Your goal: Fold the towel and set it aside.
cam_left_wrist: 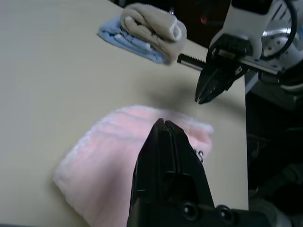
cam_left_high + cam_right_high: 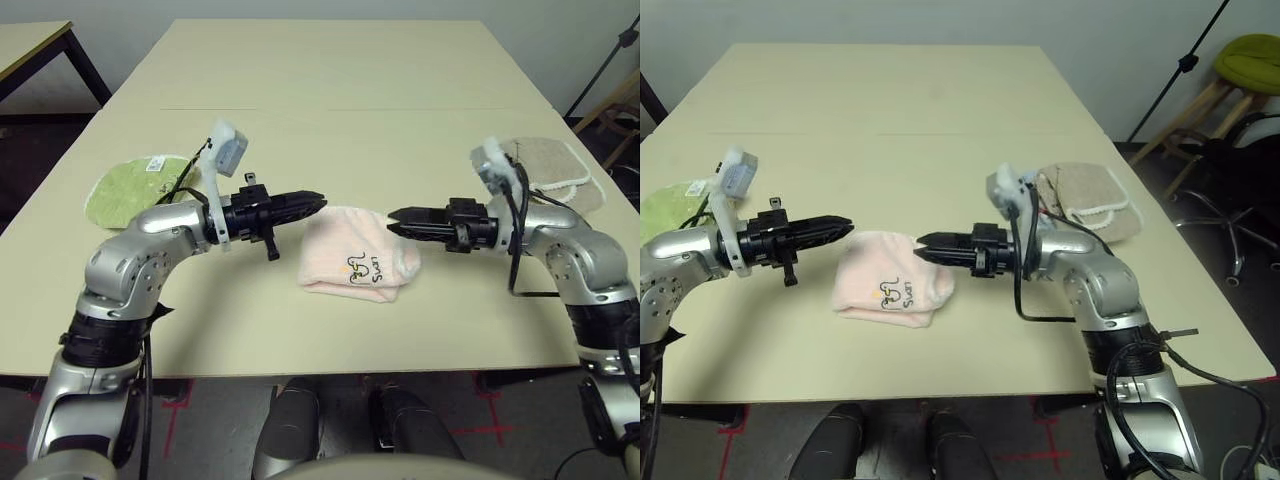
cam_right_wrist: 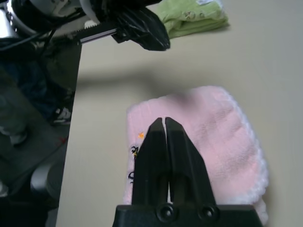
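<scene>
Lying folded: small pale pink terry towel [image 2: 355, 265]. Flanking it, left gripper [image 2: 318, 200] and right gripper [image 2: 392, 218], fingers closed, empty. Remaining: setting aside.

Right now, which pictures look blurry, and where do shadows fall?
Left wrist view: the towel is soft, the left gripper close and dark. Right wrist view: a shadow band crosses the table beyond the towel, under the other gripper. Head views: fairly sharp, with even light and faint shadows under both arms.
</scene>
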